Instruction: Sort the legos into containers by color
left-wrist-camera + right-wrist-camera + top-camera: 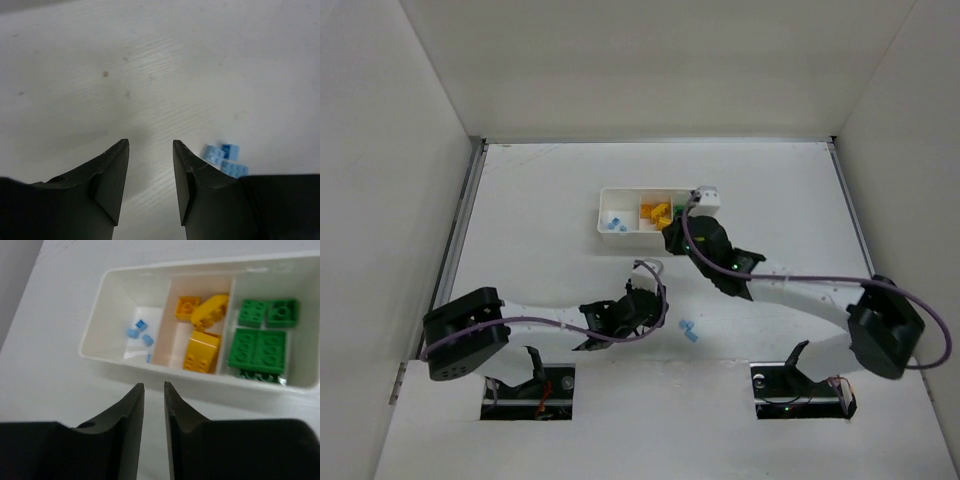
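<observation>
Okay, left tool (150, 167) first: in its wrist view the two dark fingers stand moderately apart, with only bare counter (150, 65) showing between them and nothing gripped. At the lower right of that frame sits a little cluster of loose light blue legos (224, 159), close beside the right-hand finger; whether they touch it, I can't tell. From overhead the same cluster lies alone on the counter, just below centre, well apart from the white tray (602, 214) up in the middle of the frame.

Over to the right tool (154, 407): its fingers are drawn to a narrow slit and hold nothing. In its wrist view they sit just below the tray's front wall, lined up roughly under the divider between the left and middle compartments. Inside the tray, the left compartment has a few tiny blue bricks (140, 334), the middle one has the yellow-orange bricks (202, 335), and the right-hand one has the green bricks (261, 335).
</observation>
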{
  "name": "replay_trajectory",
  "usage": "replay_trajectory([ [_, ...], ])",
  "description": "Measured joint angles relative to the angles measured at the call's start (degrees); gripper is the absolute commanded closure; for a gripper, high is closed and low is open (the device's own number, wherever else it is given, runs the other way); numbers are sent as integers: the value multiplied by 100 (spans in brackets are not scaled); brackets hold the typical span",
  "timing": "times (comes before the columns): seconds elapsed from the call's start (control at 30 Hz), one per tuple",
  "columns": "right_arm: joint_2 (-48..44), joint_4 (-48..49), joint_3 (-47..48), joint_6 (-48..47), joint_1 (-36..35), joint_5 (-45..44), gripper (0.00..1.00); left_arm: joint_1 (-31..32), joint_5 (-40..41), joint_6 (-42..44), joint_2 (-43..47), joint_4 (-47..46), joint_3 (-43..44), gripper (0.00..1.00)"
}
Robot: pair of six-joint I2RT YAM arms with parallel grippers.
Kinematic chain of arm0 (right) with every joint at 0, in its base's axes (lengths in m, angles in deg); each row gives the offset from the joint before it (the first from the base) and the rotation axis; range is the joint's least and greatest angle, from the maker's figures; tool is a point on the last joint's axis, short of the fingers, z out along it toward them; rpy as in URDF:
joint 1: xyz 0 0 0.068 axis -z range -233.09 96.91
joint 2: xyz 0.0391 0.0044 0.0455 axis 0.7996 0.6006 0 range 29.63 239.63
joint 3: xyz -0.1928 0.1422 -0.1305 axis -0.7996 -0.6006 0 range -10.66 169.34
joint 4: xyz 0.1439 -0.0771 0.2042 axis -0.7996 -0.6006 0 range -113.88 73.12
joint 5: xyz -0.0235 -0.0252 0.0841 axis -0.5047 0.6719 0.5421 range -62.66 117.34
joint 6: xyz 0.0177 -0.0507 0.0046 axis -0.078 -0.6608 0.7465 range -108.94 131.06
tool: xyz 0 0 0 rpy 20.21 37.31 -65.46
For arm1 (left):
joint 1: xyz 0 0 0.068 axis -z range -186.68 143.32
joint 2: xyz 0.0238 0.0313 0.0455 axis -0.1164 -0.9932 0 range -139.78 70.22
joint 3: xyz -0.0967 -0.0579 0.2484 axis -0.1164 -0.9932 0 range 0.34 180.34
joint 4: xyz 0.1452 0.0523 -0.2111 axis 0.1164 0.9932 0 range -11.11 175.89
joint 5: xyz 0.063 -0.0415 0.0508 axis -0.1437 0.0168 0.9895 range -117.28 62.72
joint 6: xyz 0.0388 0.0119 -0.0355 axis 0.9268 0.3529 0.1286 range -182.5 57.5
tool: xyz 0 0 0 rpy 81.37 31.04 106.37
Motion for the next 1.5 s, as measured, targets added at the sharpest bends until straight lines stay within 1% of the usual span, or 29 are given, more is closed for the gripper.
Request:
replay_trajectory([
  [0.1, -975, -39, -1084, 205, -79, -245, 75, 310, -72, 188, -356, -177, 251, 64],
  [0.23, -2083, -575, -2277, 706, -321, -485, 73, 535, -232, 387, -640, -275, 431, 66],
  [0.33, -2555, -1099, -2726, 1123, -522, -614, 70, 592, -361, 479, -780, -282, 474, 66],
  [0.47, -2955, -1657, -2997, 1626, -846, -750, 66, 629, -494, 533, -911, -278, 483, 67],
  [0.57, -3040, -1847, -3023, 1843, -992, -767, 65, 671, -544, 557, -979, -273, 490, 67],
  [0.77, -2881, -2131, -3025, 2061, -1270, -765, 67, 772, -616, 601, -1132, -267, 573, 67],
  [1.0, -2844, -2216, -3038, 2197, -1360, -750, 67, 776, -634, 673, -1379, -293, 778, 67],
  [1.1, -2846, -2221, -3062, 2214, -1364, -750, 68, 769, -643, 702, -1473, -308, 863, 72],
  [1.2, -2848, -2277, -3073, 2238, -1440, -737, 69, 728, -649, 728, -1598, -348, 953, 83],
  [1.3, -2848, -2350, -3073, 2299, -1539, -715, 69, 678, -647, 743, -1646, -415, 979, 87],
  [1.37, -2833, -2396, -3073, 2332, -1585, -702, 67, 610, -645, 743, -1641, -420, 977, 87],
  [1.43, -2750, -2424, -3069, 2347, -1646, -673, 61, 501, -634, 743, -1589, -417, 927, 87],
  [1.5, -2568, -2450, -3045, 2345, -1735, -651, 56, 350, -621, 743, -1445, -389, 804, 87],
])
